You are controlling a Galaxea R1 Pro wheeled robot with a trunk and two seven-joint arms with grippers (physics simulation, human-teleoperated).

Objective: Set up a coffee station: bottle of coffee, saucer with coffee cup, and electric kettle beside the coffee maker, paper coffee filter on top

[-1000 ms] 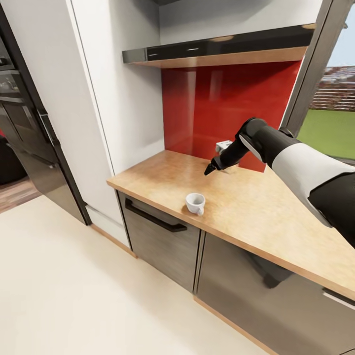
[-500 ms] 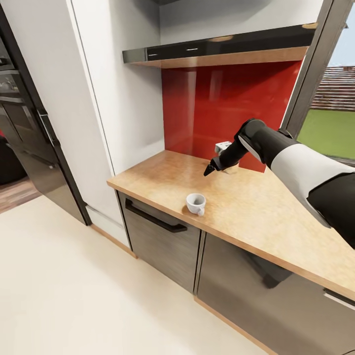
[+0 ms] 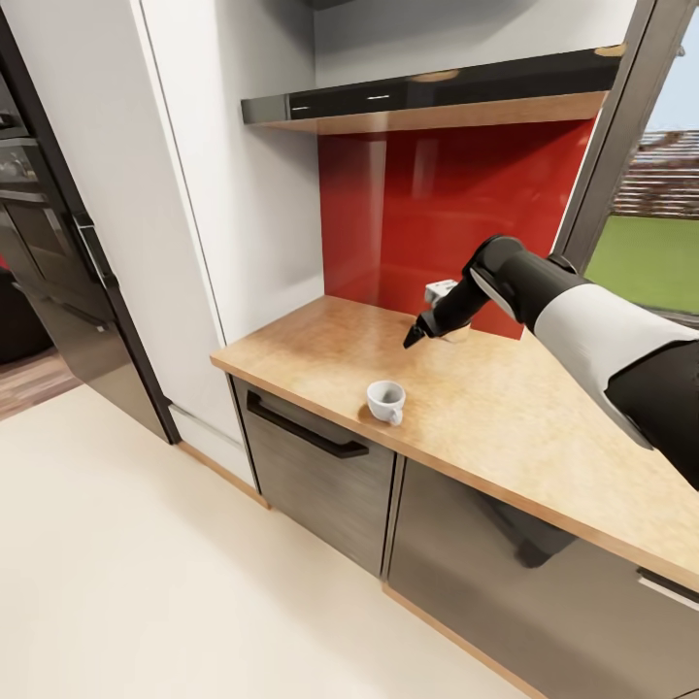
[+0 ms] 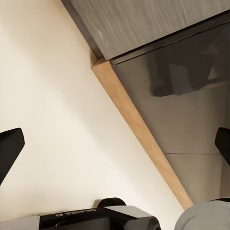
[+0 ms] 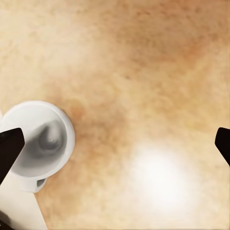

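Note:
The white coffee cup (image 3: 385,400) stands upright near the front edge of the kitchen countertop (image 3: 505,408), its handle toward the edge. My right gripper (image 3: 416,336) hovers over the countertop a little behind and above the cup, apart from it. Looking down in the right wrist view, the cup (image 5: 40,141) lies off to one side by one fingertip (image 5: 9,148), and the right gripper (image 5: 115,148) is open and empty. My left gripper (image 4: 115,148) is open and empty, low over the pale floor (image 4: 52,96) beside the cabinet plinth (image 4: 139,129).
A red backsplash (image 3: 437,204) backs the counter, under a dark shelf (image 3: 427,97). Grey cabinets with a black drawer handle (image 3: 303,427) sit below. A white tall unit (image 3: 223,175) borders the counter's end; a window (image 3: 650,243) is at right.
The right gripper has barely shifted above the countertop. The cup has stayed where it was.

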